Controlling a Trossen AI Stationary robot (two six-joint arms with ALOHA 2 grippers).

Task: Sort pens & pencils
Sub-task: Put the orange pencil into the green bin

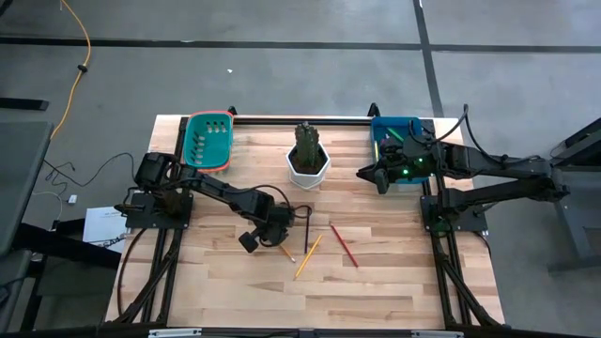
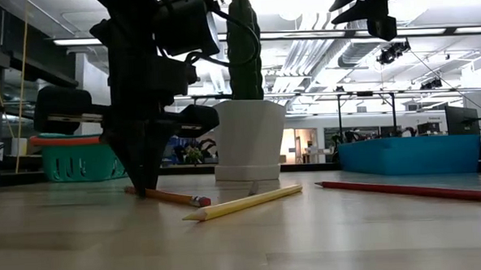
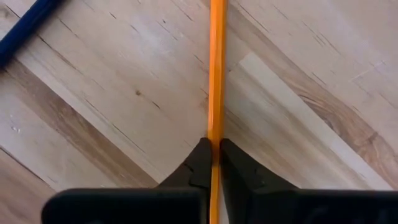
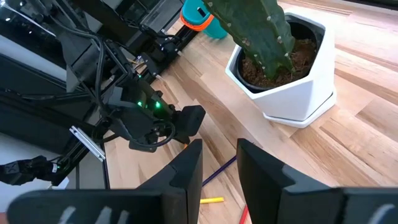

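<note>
Down on the wooden counter [image 1: 376, 282], the left claw [image 3: 213, 163] has its fingers pinched on an orange pencil [image 3: 216, 74] that lies flat on the boards. Just beside it rest a yellow pencil [image 1: 308, 255] and, a little apart, a red pencil [image 1: 344, 245]. The right claw [image 4: 219, 163] hangs above the counter near the blue bin [image 1: 387, 131], its fingers parted and empty, beside the potted cactus [image 1: 307, 155].

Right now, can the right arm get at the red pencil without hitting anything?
Probably yes. The right gripper hangs open near the blue bin, and the red pencil lies alone on bare table. The left gripper is shut on the orange pencil, away from that path.
</note>
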